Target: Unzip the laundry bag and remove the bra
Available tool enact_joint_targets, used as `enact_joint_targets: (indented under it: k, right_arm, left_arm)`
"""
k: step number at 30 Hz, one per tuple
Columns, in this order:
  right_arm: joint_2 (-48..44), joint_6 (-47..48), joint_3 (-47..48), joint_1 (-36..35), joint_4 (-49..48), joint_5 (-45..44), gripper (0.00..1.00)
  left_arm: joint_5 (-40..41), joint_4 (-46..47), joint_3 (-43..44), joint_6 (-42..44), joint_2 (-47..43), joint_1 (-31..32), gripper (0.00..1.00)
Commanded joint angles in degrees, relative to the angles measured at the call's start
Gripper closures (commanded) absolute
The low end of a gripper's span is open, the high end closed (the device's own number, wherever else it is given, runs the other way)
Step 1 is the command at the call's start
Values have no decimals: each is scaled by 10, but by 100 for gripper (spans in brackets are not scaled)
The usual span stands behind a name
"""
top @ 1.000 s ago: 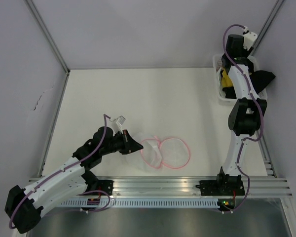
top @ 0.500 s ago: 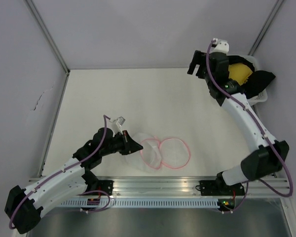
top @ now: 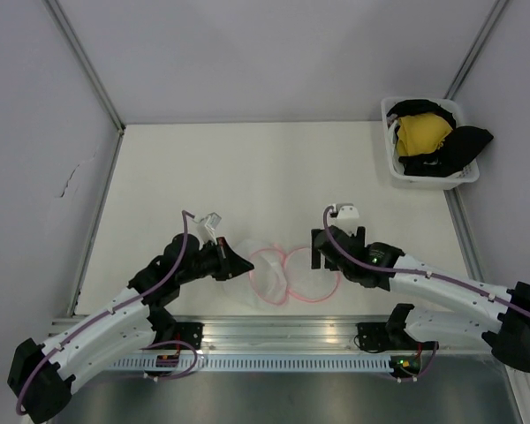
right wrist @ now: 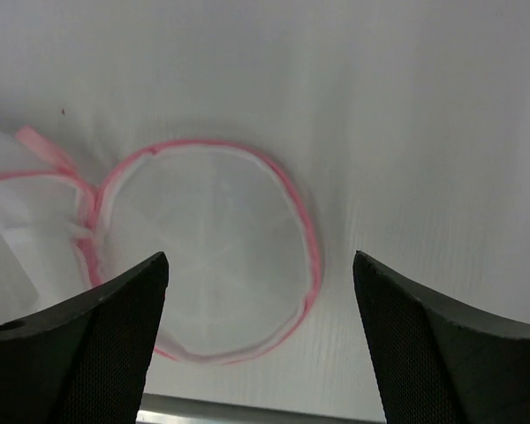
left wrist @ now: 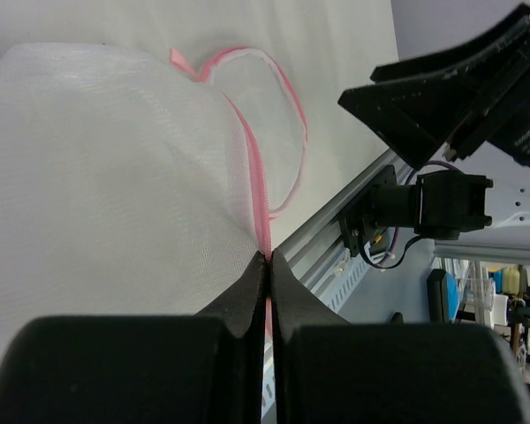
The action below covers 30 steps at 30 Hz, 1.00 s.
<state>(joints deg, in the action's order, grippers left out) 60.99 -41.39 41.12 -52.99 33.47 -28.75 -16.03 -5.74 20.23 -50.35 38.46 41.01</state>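
The laundry bag lies unzipped near the table's front edge, its white mesh spread in two round halves with pink trim. My left gripper is shut on the pink zipper trim at the edge of the mesh. My right gripper hovers open over the bag's right round half, with nothing between its fingers. The yellow bra lies in the white basket at the back right, far from both grippers.
A black garment shares the basket with the bra. A metal rail runs along the near table edge, right below the bag. Grey walls close the table at the left and back.
My right arm has swung from the basket at the back right down to the bag, and its jaws have opened wide. The bra stays in the basket. The left gripper holds as before.
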Motion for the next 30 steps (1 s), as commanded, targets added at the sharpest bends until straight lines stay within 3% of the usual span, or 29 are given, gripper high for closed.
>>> enact_joint_targets:
  k: [1,5,9,11,15,22,26,30]
  right_arm:
    - [-5,-176,3,-61,120,-125,11]
    - [25,-248,-33,-94,152,-126,12]
    - [26,-294,-100,-97,80,-91,16]
    - [10,-313,-137,-97,56,-90,23]
    - [-12,-310,-162,-97,16,-105,31]
    - [-39,-277,-170,-98,-45,-84,36]
    - [-24,-280,-170,-98,-47,-83,50]
    - [12,-284,-165,-98,-30,-80,49]
  left_arm:
    - [14,15,-7,-14,-6,0,98]
    - [17,15,-12,-19,-8,0,98]
    - [20,15,-14,-23,-8,0,98]
    - [20,16,-15,-23,-8,0,98]
    - [21,16,-14,-21,-5,0,98]
    - [15,29,-17,-25,5,0,98]
    - [11,33,-19,-27,6,1,98]
    - [11,33,-19,-28,0,0,98]
